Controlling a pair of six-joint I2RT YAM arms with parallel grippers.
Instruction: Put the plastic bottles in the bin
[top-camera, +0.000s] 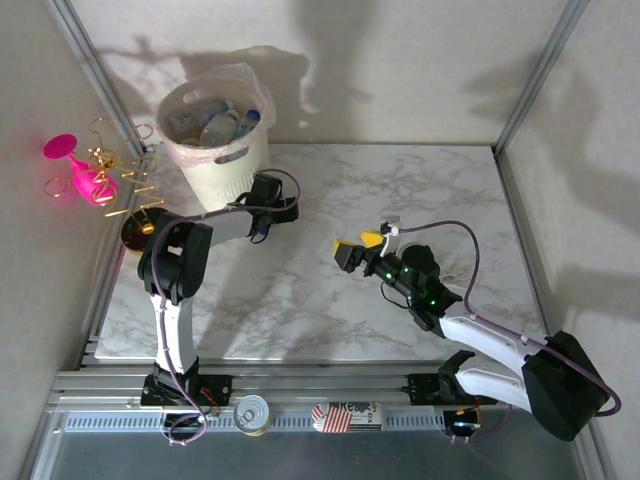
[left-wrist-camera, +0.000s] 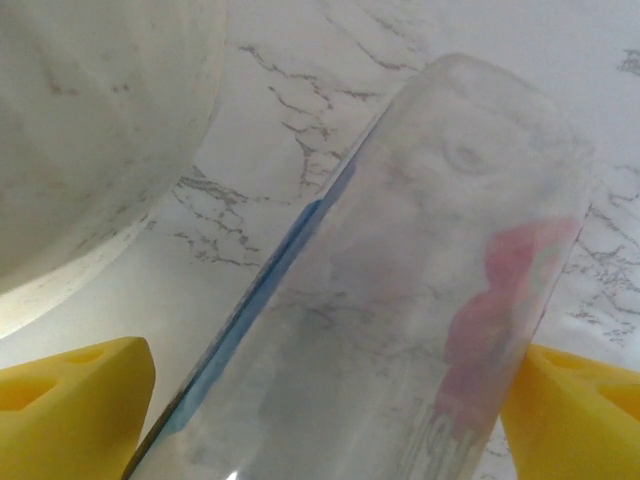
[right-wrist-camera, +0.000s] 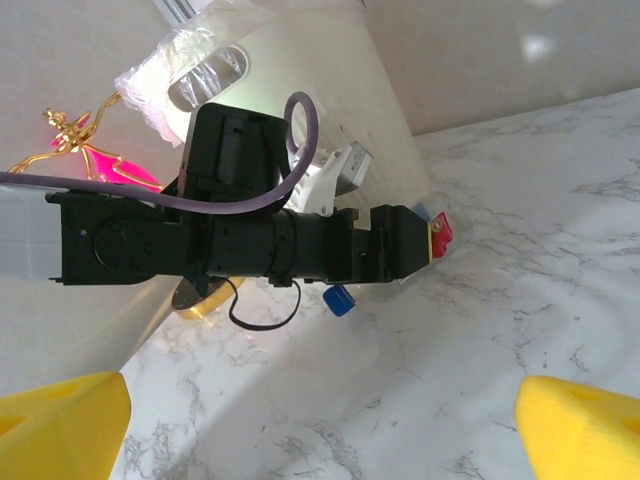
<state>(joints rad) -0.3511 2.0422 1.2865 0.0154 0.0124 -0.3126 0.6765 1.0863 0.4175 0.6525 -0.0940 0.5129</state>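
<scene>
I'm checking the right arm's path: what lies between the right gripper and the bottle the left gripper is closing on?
Nothing: the top view shows bare marble table between the right gripper and the clear bottle. The right wrist view agrees.

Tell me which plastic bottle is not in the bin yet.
The clear plastic bottle with a blue cap, between the left pincer's open fingers beside the tall cream-white ribbed bin. The other bottles lie inside it.

The bin (top-camera: 215, 150) walls off the upper left, just beside my left gripper (top-camera: 265, 224) and its clear bottle (left-wrist-camera: 400, 300). At centre and right the marble table (top-camera: 430, 190) lies open around my right gripper (top-camera: 360, 243) — a pink glass (top-camera: 75, 165) crowds the left edge.
</scene>
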